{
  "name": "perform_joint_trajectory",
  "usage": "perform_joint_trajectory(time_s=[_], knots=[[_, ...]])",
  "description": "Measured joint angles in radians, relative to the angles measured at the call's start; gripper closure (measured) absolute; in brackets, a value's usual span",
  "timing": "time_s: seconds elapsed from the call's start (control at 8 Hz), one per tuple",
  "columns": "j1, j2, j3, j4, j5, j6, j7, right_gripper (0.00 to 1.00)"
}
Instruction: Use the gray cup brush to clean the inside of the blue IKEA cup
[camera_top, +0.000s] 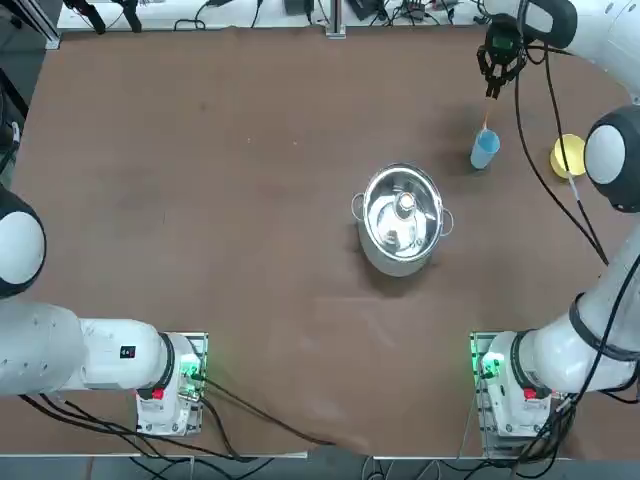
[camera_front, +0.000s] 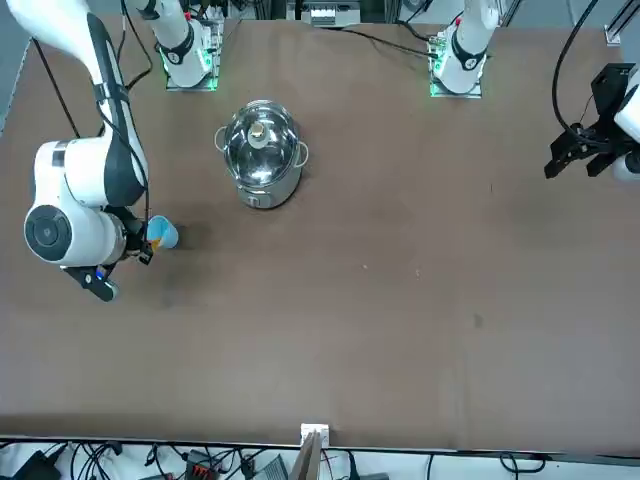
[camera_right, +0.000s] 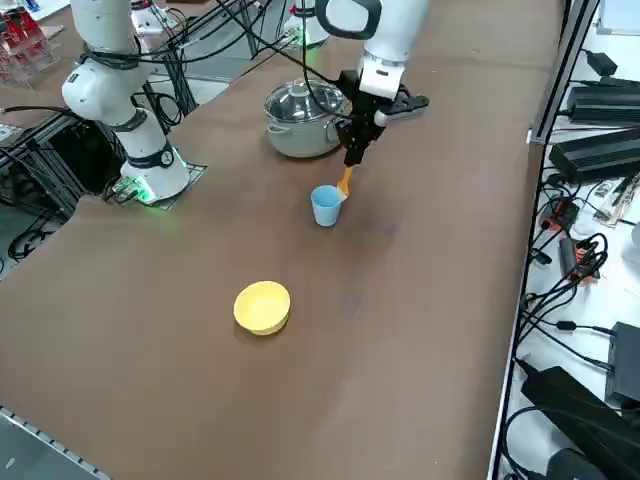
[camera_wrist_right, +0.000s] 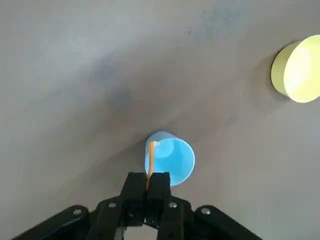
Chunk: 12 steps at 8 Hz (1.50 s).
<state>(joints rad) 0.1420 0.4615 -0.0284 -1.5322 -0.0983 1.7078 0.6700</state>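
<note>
The blue IKEA cup (camera_top: 484, 150) (camera_right: 326, 205) (camera_wrist_right: 170, 157) (camera_front: 163, 233) stands upright on the brown table, right of the steel pot. My right gripper (camera_top: 493, 88) (camera_right: 352, 157) (camera_wrist_right: 148, 187) hangs above it, shut on the thin orange handle of the cup brush (camera_wrist_right: 150, 162) (camera_right: 345, 182) (camera_top: 486, 125). The brush points down, its lower end at the cup's rim on the far side of the mouth. Its head cannot be made out. In the front view the arm's body covers most of the gripper.
A steel pot (camera_top: 401, 219) (camera_right: 302, 120) with a lid stands mid-table. A yellow bowl (camera_top: 567, 155) (camera_right: 262, 306) (camera_wrist_right: 297, 69) sits to the right of the blue one. Cables hang from the right arm near the yellow bowl.
</note>
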Motion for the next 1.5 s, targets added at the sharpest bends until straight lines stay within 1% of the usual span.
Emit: perform_joint_trajectory(time_s=[0.5,0.88,1.0,1.12,1.25,1.38,1.5], knots=[[0.017,-0.001,0.0,0.017,0.002,-0.055,0.0,0.97],[0.014,-0.009,-0.009,0.076,0.0,-0.178,-0.023,0.97],[0.01,-0.012,-0.021,0.087,-0.002,-0.211,-0.054,0.97],[0.003,-0.013,-0.045,0.095,-0.017,-0.233,-0.098,0.97],[-0.006,-0.013,-0.075,0.098,-0.054,-0.242,-0.146,0.97],[-0.021,-0.013,-0.092,0.096,-0.106,-0.243,-0.174,0.97],[-0.036,-0.011,-0.098,0.086,-0.163,-0.232,-0.182,0.97]])
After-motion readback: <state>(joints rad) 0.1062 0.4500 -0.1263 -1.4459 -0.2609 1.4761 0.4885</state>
